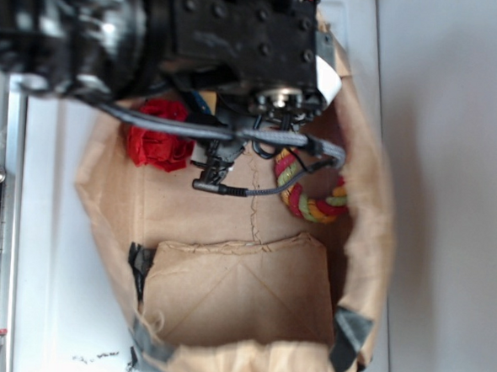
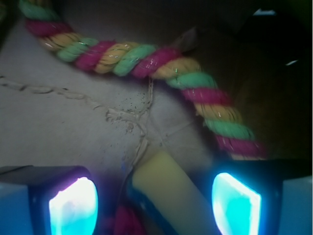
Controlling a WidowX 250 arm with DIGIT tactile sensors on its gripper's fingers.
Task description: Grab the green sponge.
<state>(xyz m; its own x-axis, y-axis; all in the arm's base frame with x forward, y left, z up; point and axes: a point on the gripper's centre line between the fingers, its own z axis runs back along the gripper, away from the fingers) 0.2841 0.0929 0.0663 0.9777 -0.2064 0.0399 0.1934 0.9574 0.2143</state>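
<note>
The green sponge (image 2: 166,191) shows in the wrist view as a yellow foam block with a dark layer along its left side, lying on brown paper. It sits between the two lit pads (image 2: 73,208) of my gripper (image 2: 154,196), with a gap on each side. The jaws stand open and nothing is held. In the exterior view my gripper (image 1: 214,163) hangs down inside the brown paper bag (image 1: 373,210), between the red ball and the rope, and the arm hides the sponge.
A red, yellow and green twisted rope (image 2: 146,61) curves just beyond the sponge; the exterior view shows the rope (image 1: 311,198) at the right. A red wrinkly ball (image 1: 158,138) lies at the left. The bag's walls rise all around.
</note>
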